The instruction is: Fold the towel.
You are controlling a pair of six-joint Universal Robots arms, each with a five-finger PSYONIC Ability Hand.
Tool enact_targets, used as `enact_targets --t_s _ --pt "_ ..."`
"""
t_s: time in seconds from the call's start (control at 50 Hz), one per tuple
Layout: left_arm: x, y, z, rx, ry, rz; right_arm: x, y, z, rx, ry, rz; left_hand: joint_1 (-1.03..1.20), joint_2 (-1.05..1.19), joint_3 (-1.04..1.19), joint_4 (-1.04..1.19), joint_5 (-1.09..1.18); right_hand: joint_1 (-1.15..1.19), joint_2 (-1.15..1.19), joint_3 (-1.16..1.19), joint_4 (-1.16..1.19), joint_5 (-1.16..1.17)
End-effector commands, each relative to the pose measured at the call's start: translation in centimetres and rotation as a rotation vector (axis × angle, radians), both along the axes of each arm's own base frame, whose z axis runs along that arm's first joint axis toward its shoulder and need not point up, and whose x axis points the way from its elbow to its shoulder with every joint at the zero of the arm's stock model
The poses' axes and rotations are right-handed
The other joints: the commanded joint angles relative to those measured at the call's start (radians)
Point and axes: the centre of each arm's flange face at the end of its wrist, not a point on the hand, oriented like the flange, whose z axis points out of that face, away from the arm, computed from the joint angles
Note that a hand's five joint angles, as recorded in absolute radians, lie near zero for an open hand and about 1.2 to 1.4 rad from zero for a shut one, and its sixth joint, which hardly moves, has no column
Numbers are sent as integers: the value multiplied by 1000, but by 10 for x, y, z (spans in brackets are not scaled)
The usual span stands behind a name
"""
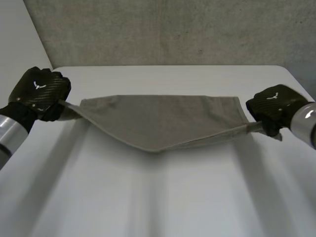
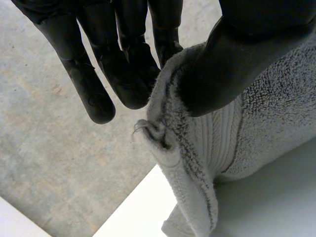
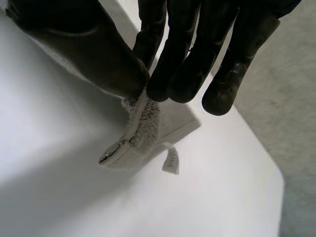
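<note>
A grey towel (image 1: pixel 163 118) hangs stretched between my two hands above the white table (image 1: pixel 158 197), its near edge sagging to a point in the middle. My left hand (image 1: pixel 42 91) pinches the towel's left corner; in the left wrist view the thumb (image 2: pixel 232 64) presses the towel (image 2: pixel 266 118) against the fingers (image 2: pixel 128 74). My right hand (image 1: pixel 274 106) pinches the right corner, and in the right wrist view the thumb (image 3: pixel 98 54) and fingers (image 3: pixel 187 74) close on the towel corner (image 3: pixel 140 128), with a small label (image 3: pixel 171 160) dangling below it.
A grey concrete floor lies beyond the table's far edge. The floor (image 2: pixel 49 148) lies beyond the table's corner (image 2: pixel 143 207) past my left hand. Past my right hand the table's edge (image 3: pixel 269 163) drops to the floor.
</note>
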Motion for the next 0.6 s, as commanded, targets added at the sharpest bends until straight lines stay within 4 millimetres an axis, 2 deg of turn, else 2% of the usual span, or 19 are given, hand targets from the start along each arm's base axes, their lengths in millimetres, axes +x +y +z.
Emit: enact_targets --t_s 0.02,0.14,0.18,0.2,0.22,0.24,0.28,0.3,0.34,0.36,0.38,0.4,0.42,0.44,0.46,0.5,0.52,0.56,0.6 --pt "6 13 11 27 1 -58 -9 16 30 -65 -2 36 158 52 54 38 117 82 61 64 56 53" --pt "11 2 10 35 3 -67 -12 2 29 -91 18 90 158 52 54 38 117 82 61 64 56 53" --pt "12 -6 3 63 5 -63 -8 -18 11 -54 57 114 158 52 54 38 117 82 61 64 56 53" --pt "10 -16 -6 98 9 -67 -8 -18 11 -53 57 114 158 52 54 38 117 82 61 64 56 53" --pt "8 -25 -13 123 10 -78 -6 -30 3 -47 82 118 158 52 54 38 117 82 61 64 56 53" --pt "8 -25 -13 123 10 -78 -6 -30 3 -47 83 118 158 52 54 38 117 82 61 64 56 53" --pt "2 -46 -25 151 11 -95 -1 -51 -7 -57 126 140 158 52 54 38 117 82 61 64 56 53" --pt "2 -46 -25 151 11 -95 -1 -51 -7 -57 126 140 158 52 54 38 117 82 61 64 56 53" --pt "-2 -69 -39 172 9 -81 5 -72 -18 -68 141 145 158 52 54 38 117 82 61 64 56 53" --pt "-2 -69 -39 172 9 -81 5 -72 -18 -68 141 145 158 52 54 38 117 82 61 64 56 53" --pt "-8 -79 -45 179 7 -75 9 -82 -22 -83 142 149 158 52 54 38 117 82 61 64 56 53" --pt "-8 -79 -45 179 7 -75 15 -91 -26 -104 142 153 158 52 54 38 117 82 61 64 56 53" --pt "-13 -89 -48 173 4 -67 15 -91 -26 -104 142 153 158 52 54 38 117 82 61 64 56 53" --pt "-16 -101 -53 171 2 -55 20 -100 -29 -130 141 158 158 52 54 38 117 82 61 64 56 53" --pt "-16 -101 -53 171 2 -55 20 -100 -29 -130 141 158 158 52 54 38 117 82 61 64 56 53" --pt "-20 -123 -61 167 1 -27 26 -119 -36 -185 140 146 158 52 54 38 117 82 61 64 56 53" --pt "-20 -123 -62 167 1 -27 26 -119 -36 -185 140 146 158 52 54 38 117 82 61 64 56 53" --pt "-21 -141 -69 167 0 -9 30 -139 -46 -239 142 124 158 52 54 38 117 82 61 64 56 53" --pt "-23 -148 -74 168 -1 -10 33 -148 -51 -265 147 115 158 52 54 38 117 82 61 64 56 53"
